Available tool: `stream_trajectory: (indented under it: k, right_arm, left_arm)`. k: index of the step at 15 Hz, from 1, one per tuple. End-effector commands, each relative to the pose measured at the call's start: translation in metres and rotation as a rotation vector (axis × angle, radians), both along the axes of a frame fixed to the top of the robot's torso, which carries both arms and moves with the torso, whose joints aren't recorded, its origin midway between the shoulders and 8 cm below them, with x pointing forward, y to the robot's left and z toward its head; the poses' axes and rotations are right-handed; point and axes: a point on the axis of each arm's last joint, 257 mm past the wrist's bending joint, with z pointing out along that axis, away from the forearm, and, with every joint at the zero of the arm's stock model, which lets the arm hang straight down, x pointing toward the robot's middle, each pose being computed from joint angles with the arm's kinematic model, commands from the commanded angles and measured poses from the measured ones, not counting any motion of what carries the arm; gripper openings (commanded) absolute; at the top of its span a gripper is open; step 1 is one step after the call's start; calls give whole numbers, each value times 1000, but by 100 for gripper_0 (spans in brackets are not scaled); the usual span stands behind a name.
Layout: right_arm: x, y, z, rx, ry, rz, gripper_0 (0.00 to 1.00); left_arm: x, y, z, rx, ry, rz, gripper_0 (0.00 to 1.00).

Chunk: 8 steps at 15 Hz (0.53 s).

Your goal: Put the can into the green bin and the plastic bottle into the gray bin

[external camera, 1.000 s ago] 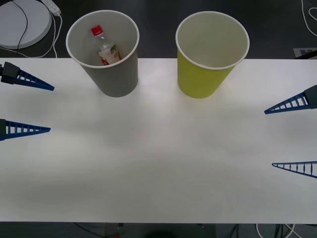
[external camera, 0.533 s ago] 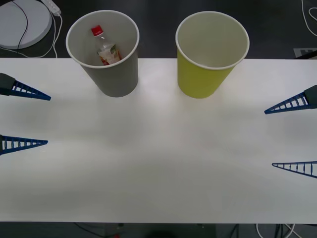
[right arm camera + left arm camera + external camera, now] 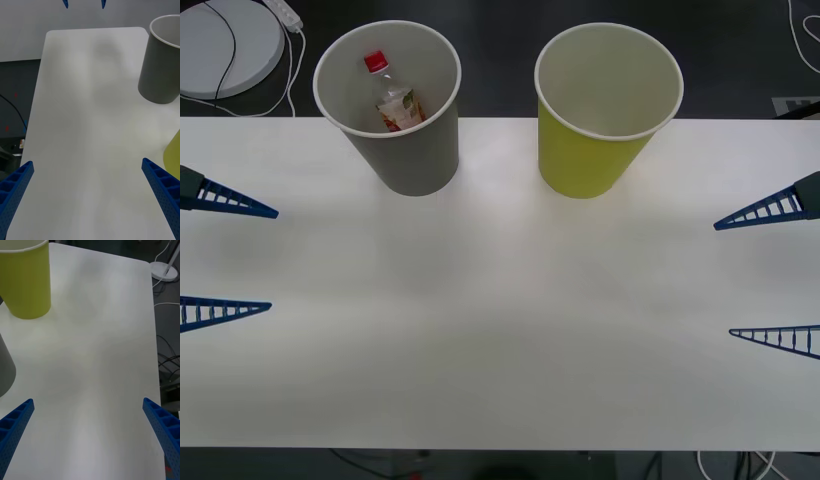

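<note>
The gray bin point(image 3: 405, 160) stands at the back left of the white table point(image 3: 500, 330). The plastic bottle point(image 3: 392, 95), red cap up, leans inside it. To its right stands the green bin point(image 3: 585, 160), whose white inside shows nothing. The can is out of view. My left gripper point(image 3: 273, 260) hovers open at the table's left edge, well in front of the gray bin. At the right edge my right gripper point(image 3: 723, 280) is open and holds nothing. The right wrist view has its gripper point(image 3: 87, 161) over bare table, with the gray bin point(image 3: 159, 71) and green bin point(image 3: 173, 157) to one side. The left wrist view has its gripper point(image 3: 88, 400) open, the green bin point(image 3: 26, 285) beyond it.
A white round lamp base point(image 3: 225, 45) with cables lies on the dark floor behind the table's back left corner. More cables point(image 3: 802, 30) run at the back right. Both bins stand close to the table's far edge.
My left gripper has drawn back toward the table's near side and slightly outward, still open. The right gripper, bins and bottle have not moved.
</note>
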Motion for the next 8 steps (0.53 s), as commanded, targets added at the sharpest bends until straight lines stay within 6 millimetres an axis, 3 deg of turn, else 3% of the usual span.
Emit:
stream_trajectory:
  k: [1, 8]
  right_arm:
    - [0, 0, 0, 0, 0, 0, 100]
    - [0, 0, 0, 0, 0, 0, 100]
  left_arm:
    - [-3, -2, -2, -16, -2, 5, 100]
    - [-3, -4, -2, -21, -5, 3, 100]
